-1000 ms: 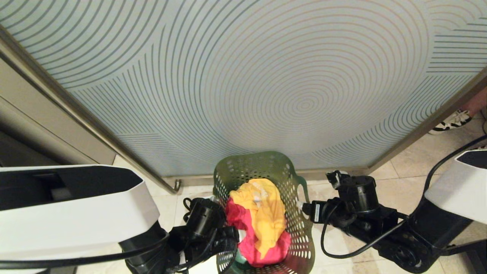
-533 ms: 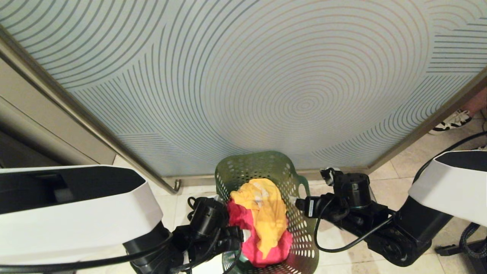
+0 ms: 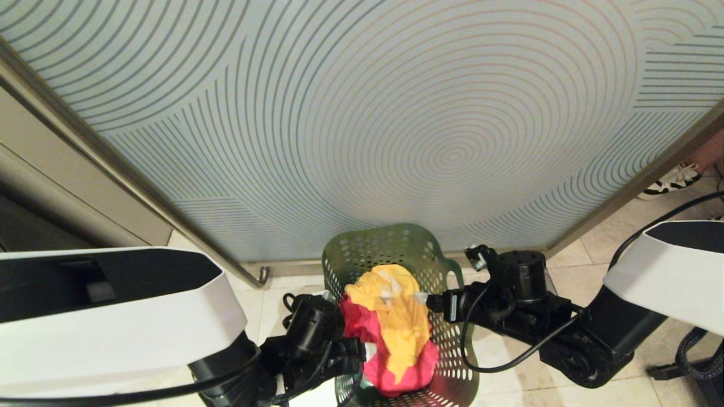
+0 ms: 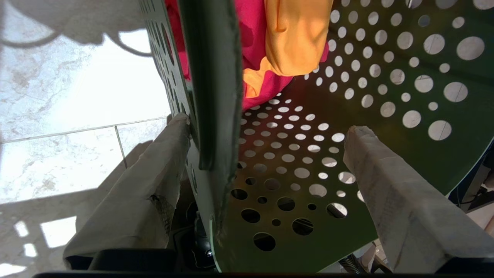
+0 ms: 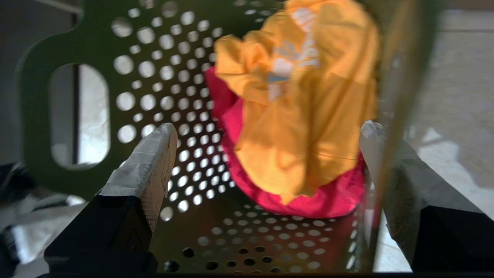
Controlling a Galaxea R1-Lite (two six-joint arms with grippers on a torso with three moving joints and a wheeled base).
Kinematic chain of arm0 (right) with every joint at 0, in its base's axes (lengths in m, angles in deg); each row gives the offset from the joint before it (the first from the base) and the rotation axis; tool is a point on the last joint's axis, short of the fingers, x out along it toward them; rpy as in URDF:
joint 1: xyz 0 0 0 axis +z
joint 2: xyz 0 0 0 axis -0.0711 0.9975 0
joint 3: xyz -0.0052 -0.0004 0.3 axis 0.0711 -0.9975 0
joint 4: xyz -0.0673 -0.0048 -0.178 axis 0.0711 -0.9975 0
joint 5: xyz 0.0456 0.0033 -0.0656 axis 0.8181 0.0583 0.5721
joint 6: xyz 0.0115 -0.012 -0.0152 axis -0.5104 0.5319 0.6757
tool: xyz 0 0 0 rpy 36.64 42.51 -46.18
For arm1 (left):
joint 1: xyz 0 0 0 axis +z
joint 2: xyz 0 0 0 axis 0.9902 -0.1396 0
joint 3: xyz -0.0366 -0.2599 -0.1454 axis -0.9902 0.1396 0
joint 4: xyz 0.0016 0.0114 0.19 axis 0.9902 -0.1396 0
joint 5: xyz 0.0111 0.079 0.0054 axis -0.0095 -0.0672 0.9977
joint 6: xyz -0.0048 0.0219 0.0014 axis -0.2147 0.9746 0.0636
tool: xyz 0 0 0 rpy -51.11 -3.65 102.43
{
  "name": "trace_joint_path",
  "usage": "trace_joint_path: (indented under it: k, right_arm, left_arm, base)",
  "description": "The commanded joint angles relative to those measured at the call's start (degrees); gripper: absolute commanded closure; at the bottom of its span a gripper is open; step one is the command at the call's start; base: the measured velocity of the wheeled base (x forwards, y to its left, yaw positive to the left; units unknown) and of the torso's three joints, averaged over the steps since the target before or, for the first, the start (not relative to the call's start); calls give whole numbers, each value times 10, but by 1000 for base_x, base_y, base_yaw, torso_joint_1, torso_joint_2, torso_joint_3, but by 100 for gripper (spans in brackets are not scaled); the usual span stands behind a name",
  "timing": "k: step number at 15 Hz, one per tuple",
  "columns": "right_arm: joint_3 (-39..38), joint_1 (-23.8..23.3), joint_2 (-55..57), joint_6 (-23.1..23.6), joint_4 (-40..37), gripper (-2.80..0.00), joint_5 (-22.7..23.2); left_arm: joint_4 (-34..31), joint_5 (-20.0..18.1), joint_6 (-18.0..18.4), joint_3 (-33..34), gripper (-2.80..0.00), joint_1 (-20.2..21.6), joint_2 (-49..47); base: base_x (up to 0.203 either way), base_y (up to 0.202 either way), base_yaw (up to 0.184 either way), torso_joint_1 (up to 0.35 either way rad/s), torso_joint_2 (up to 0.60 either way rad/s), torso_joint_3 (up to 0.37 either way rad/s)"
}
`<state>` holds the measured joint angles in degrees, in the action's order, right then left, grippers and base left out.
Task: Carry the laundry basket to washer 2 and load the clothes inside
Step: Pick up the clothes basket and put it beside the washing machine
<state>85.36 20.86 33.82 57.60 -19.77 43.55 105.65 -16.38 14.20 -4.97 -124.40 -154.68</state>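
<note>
The green laundry basket (image 3: pixel 384 240) stands on the tiled floor against a patterned panel. The clothes lie inside it: a yellow garment (image 3: pixel 399 316) on top of a pink-red one (image 3: pixel 410 370). My left gripper (image 3: pixel 359 350) is open at the basket's left wall (image 4: pixel 212 96), one finger outside (image 4: pixel 154 173) and one inside. My right gripper (image 3: pixel 431 301) is open at the right wall, with one finger (image 5: pixel 150 162) inside the basket (image 5: pixel 77 46) and the other beyond the rim. The yellow garment (image 5: pixel 308 96) and the pink-red garment (image 5: pixel 328 200) lie between its fingers, farther in. Washer 2 is out of view.
A frosted glass panel (image 3: pixel 396 113) with curved lines in a metal frame fills the view behind the basket. A beige cabinet (image 3: pixel 56 186) stands at the left. A person's shoe (image 3: pixel 673 180) shows at the right edge. A black cable (image 3: pixel 701 356) lies at the lower right.
My right gripper has moved left to the basket's right wall, so that a finger now reaches over the rim. The left gripper has kept its place at the left wall.
</note>
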Motion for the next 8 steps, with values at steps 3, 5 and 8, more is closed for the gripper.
trace_joint_path:
  k: [3, 5, 8]
  right_arm:
    - [-3, 0, -2, 8, 6, -280, 46]
    - [-8, -1, 2, 14, 8, -280, 61]
    - [-10, -2, 14, 15, 8, -280, 58]
  left_arm:
    - [2, 2, -1, 1, -280, -1, -3]
    - [2, 2, -2, 1, -280, -2, -3]
    - [3, 2, -1, 1, -280, -9, -3]
  base:
    - [0, 0, 0, 0, 0, 0]
    - [0, 0, 0, 0, 0, 0]
    - [0, 0, 0, 0, 0, 0]
